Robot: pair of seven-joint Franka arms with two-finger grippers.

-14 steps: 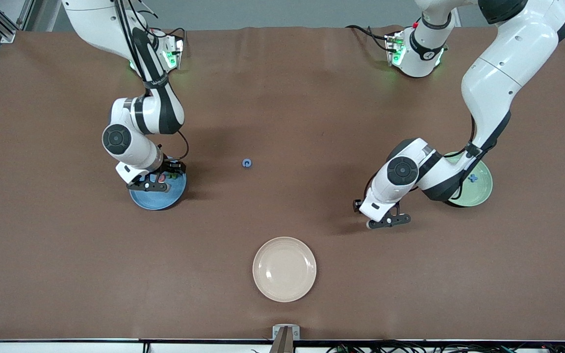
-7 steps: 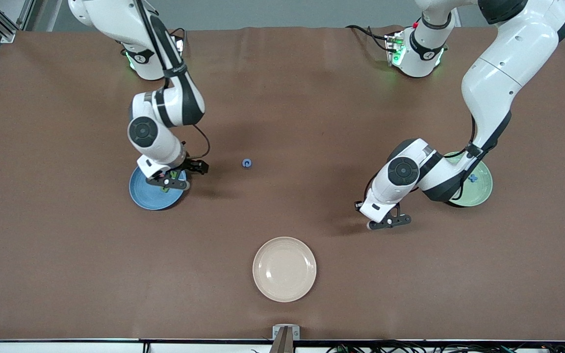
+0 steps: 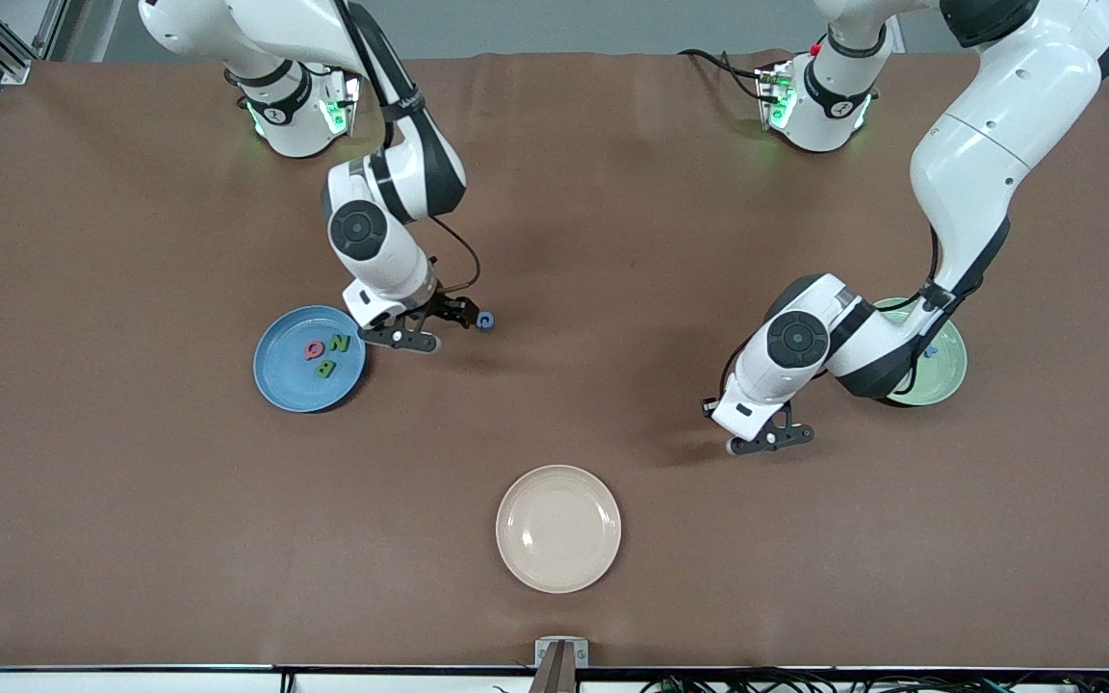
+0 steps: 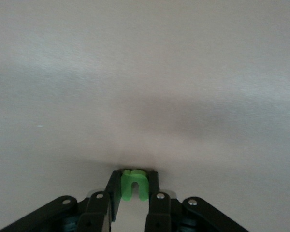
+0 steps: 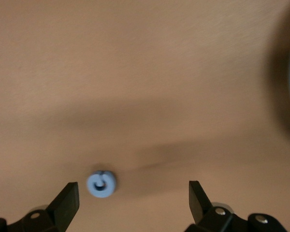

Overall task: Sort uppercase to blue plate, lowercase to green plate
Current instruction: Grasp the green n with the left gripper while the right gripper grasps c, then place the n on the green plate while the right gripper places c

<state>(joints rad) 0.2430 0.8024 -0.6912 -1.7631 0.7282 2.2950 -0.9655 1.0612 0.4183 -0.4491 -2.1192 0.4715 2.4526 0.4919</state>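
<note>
Brown matting covers the desk (image 3: 131,529); three plates are set on it. On the blue plate (image 3: 277,382), toward the right arm's end, red Q (image 3: 313,349), green N (image 3: 339,343) and green B (image 3: 325,367) are seen. A blue letter lies on bare matting near that plate. The right gripper (image 3: 431,325) is held low over the desk just beside it, jaws spread wide and empty; in the right wrist view the letter (image 5: 102,183) sits close to one finger, off centre. Before closing, the gripper is best shifted so the piece is centred, then lowered square. The left gripper (image 3: 774,440) is clamped tight on the green u (image 4: 134,184), over bare desk near the green plate (image 3: 949,371); a carry over that plate is judged its next need. The cream plate (image 3: 558,528) is unused.
</note>
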